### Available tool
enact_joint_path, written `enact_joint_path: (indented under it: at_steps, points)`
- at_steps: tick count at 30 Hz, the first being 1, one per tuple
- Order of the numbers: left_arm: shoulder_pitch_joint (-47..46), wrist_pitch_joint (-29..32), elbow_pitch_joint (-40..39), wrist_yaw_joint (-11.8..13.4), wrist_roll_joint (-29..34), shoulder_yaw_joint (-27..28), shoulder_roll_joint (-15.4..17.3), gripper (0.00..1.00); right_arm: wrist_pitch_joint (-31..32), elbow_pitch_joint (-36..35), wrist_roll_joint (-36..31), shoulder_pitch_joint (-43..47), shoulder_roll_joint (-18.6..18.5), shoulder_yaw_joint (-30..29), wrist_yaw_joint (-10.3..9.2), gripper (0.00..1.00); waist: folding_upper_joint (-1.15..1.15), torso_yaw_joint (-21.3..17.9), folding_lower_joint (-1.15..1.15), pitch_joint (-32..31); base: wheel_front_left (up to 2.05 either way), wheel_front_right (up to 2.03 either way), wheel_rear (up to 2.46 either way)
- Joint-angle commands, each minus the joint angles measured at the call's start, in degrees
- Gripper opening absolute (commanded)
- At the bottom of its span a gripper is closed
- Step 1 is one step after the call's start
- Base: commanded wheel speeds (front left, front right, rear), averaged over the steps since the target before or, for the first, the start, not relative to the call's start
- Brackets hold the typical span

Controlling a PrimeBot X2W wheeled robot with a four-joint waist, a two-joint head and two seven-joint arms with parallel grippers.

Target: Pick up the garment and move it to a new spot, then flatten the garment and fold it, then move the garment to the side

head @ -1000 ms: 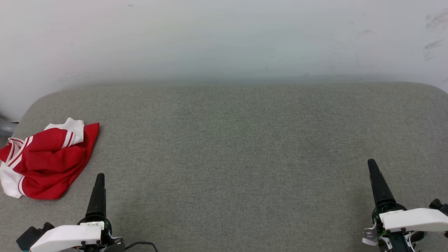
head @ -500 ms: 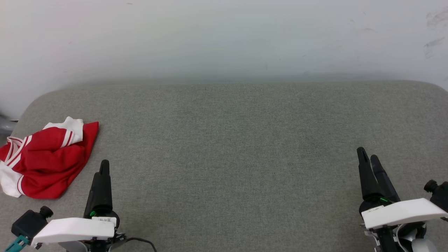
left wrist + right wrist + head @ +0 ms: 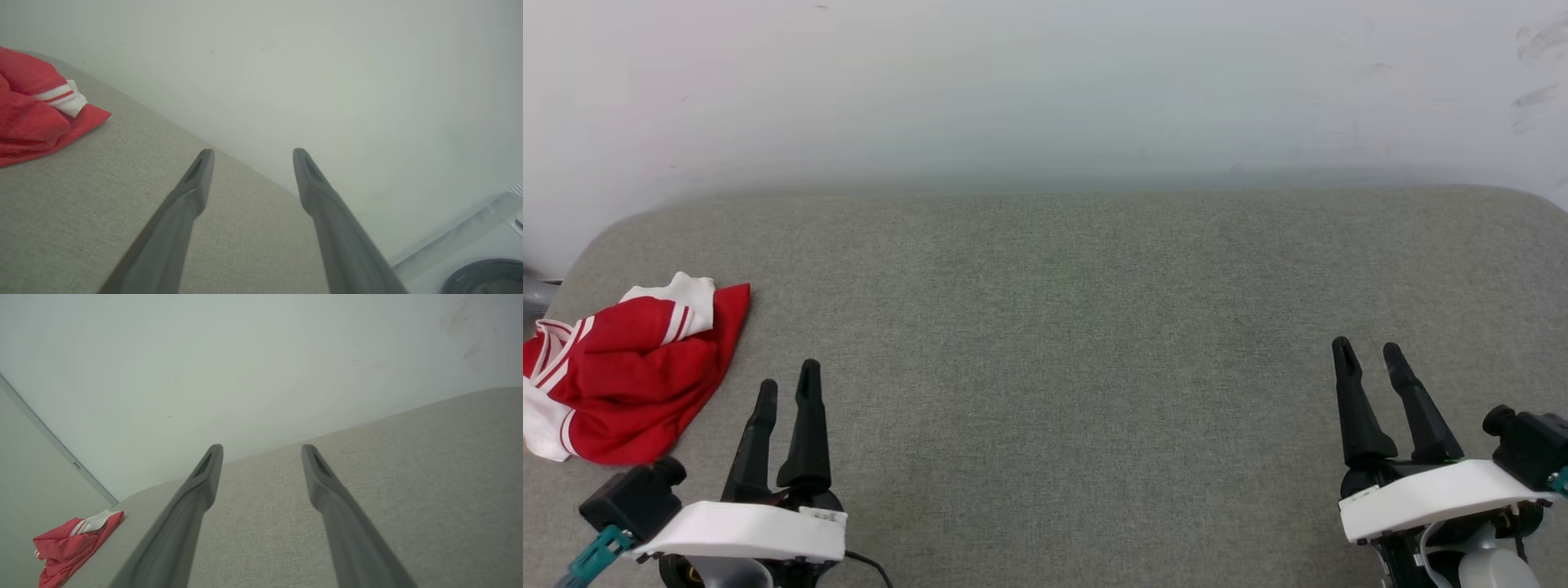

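Rolls both wrists since a second ago, bringing left gripper [image 3: 787, 374] and right gripper [image 3: 1367, 346] round with fingers [image 3: 809, 408] spread wide, holding nothing. Leaves red-and-white garment [image 3: 621, 376] crumpled at far-left edge of grey fabric bench [image 3: 1054, 327], near left gripper but untouched. Has yet to lift, flatten, fold or set aside, whole job seemingly ahead. Faces plain pale wall [image 3: 1045, 82], scuffed at right.
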Motion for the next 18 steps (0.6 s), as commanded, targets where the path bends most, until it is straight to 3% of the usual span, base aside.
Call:
enact_joint_path:
  at_steps: [1,13,18]
  points:
    - [-0.1,-0.6,-1.5,0.7,3.5,-1.0,0.1,1.0,-0.8,-1.0,-2.9,-0.8,0.0,0.2,0.0,1.0,0.0,0.0,0.0,0.0,0.0,0.0,0.0]
    - [0.8,-2.6,-3.4,3.6,16.3,-5.3,0.2,1.0,-2.7,-1.3,-11.1,-0.3,0.0,0.1,0.0,1.0,0.0,-0.2,0.0,0.1,0.0,0.0,0.0]
    - [1.1,-3.3,-3.2,5.1,21.2,-8.2,1.7,1.0,-3.4,-0.9,-15.7,0.3,0.0,0.3,0.0,1.0,0.0,-0.2,0.0,0.2,0.0,0.0,0.0]
